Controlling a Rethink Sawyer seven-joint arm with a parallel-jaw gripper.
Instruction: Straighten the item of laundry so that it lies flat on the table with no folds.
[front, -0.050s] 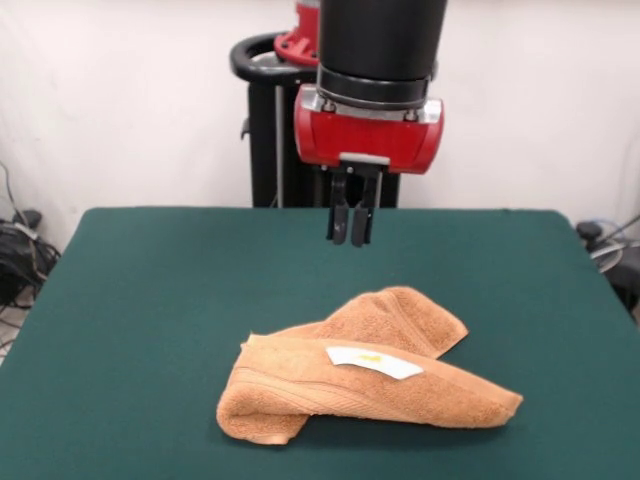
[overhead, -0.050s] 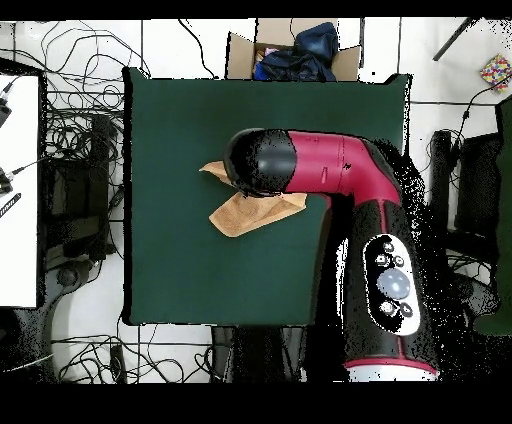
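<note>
One orange-tan towel (front, -0.050s: 365, 380) lies crumpled on the dark green counter (front, -0.050s: 140, 300), in the lower middle of the front view. It is folded over itself: a rolled, doubled edge bulges at its lower left, a long flap tapers to a point at the lower right, and another flap sticks out toward the upper right. A white care label (front, -0.050s: 373, 361) rests on top of the folded layers, near the towel's middle.

Above the towel, in the upper middle of the front view, the claw (front, -0.050s: 351, 238) hangs clear of the cloth, its two dark fingers (front, -0.050s: 339, 220) pressed close together and pinching nothing. It hangs from a red wrist block (front, -0.050s: 368, 135) under a black cylindrical arm section (front, -0.050s: 380, 45).

In the overhead view the red and black arm (overhead, -0.050s: 330, 170) covers most of the towel (overhead, -0.050s: 240, 213); only tan corners show at the arm's left and lower left, left of the counter's (overhead, -0.050s: 180, 110) centre. A cardboard box (overhead, -0.050s: 290, 50) holding dark cloth sits past the counter's top edge, and cables (overhead, -0.050s: 80, 110) sprawl over the floor at the left.
</note>
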